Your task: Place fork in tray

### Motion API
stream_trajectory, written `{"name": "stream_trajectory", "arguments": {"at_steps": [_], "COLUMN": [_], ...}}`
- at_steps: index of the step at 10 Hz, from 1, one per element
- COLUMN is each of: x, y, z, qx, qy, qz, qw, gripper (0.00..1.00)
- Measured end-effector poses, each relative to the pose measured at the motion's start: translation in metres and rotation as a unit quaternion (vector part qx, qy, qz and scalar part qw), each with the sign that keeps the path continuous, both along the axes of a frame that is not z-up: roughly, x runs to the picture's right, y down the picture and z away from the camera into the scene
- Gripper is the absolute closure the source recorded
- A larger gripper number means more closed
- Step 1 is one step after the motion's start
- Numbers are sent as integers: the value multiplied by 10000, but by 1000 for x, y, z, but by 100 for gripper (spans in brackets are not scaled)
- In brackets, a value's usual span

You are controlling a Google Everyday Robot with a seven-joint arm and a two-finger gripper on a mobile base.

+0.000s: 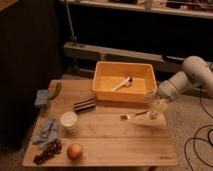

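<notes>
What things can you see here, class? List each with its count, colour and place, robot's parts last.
table: 1, light wood, middle of view.
tray: 1, yellow-orange, back of table.
pale utensil: 1, whitish, inside tray.
fork: 1, silvery, on table before tray.
cup: 1, white, left of centre.
dark bar: 1, brown, between cup and tray.
apple: 1, red-orange, front left.
grapes: 1 bunch, dark, front left corner.
cloth: 1, blue, left edge.
sponge: 1, blue, back left.
green item: 1, green, beside sponge.
arm: 1, white, right side.
pincer: 1, pale, above fork's handle end, high over table.
</notes>
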State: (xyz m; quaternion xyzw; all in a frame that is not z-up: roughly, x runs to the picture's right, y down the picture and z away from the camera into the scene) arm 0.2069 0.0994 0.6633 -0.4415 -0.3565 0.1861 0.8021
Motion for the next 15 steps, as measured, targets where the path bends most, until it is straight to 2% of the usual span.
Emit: {"name": "stream_trajectory", "arguments": {"at_steps": [1,3,4,5,6,7,8,9,10,12,15], "x": [0,-2,-4,-9,-17,-21,-24,-28,-27,-16,-14], "y": [9,25,27,30,32,35,43,44,43,37,35], "z": [-6,-18,-21,-20,-22,-22,-20,-15,-8,13,17], "qx": [268,629,749,920,1062,1219,1372,1393,1359,1236,1229], "qy": [-21,-118,-133,18,292,702,1325,1622,1764,1756,1726], "qz": [130,248,251,134,-60,-239,-480,-609,-578,-212,-145], "qw": [9996,9976,9968,9957,9939,9898,9805,9750,9732,9764,9772], "gripper": [20,20,20,20,20,20,20,20,20,20,20]}}
